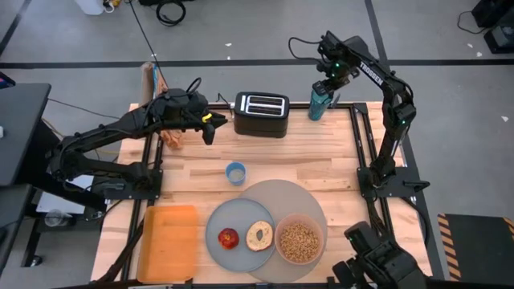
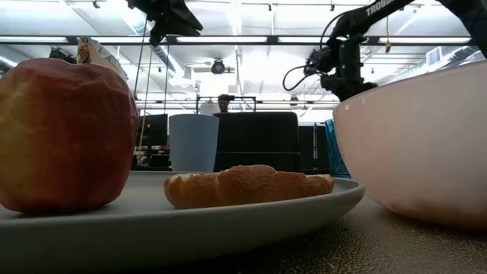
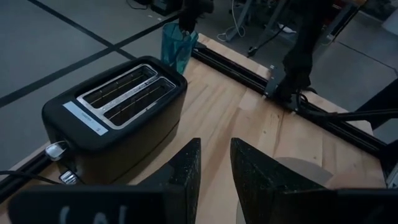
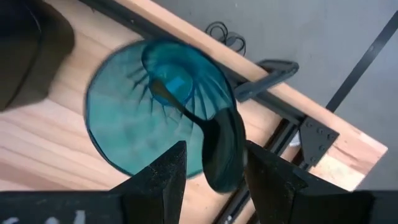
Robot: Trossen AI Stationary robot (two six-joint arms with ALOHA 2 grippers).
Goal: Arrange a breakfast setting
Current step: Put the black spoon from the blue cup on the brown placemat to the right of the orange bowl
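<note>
The teal cup [image 1: 319, 104] stands at the table's far right corner, with the small spoon [image 4: 186, 112] leaning inside it. My right gripper [image 1: 325, 80] hangs over the cup, its fingers on either side of the spoon's upper end. My left gripper [image 1: 207, 128] hovers left of the black toaster [image 1: 261, 114], empty, with a narrow gap between its fingers. On the grey mat [image 1: 309, 193] the grey-blue plate [image 1: 215, 229] carries the red apple [image 1: 229, 238] and the bagel half [image 1: 259, 235]. The pink bowl [image 1: 299, 241] is beside them. The orange tray [image 1: 169, 241] lies flat at near left. My right gripper has the spoon's broad upper end [image 4: 222, 155] between its two fingers, coming from above and pointing down into the cup. The spoon slants, its lower end [image 4: 163, 93] on the cup's bottom. The end lies against one finger [image 4: 267, 180]; touch on the other finger is not plain.
A small grey-blue cup [image 1: 235, 172] stands mid-table between the toaster and the mat. Black frame rails [image 1: 361, 136] run along the table's left and right sides. A brownish packet [image 1: 171, 138] lies near my left arm. A person [image 2: 223, 103] shows in the room beyond the table.
</note>
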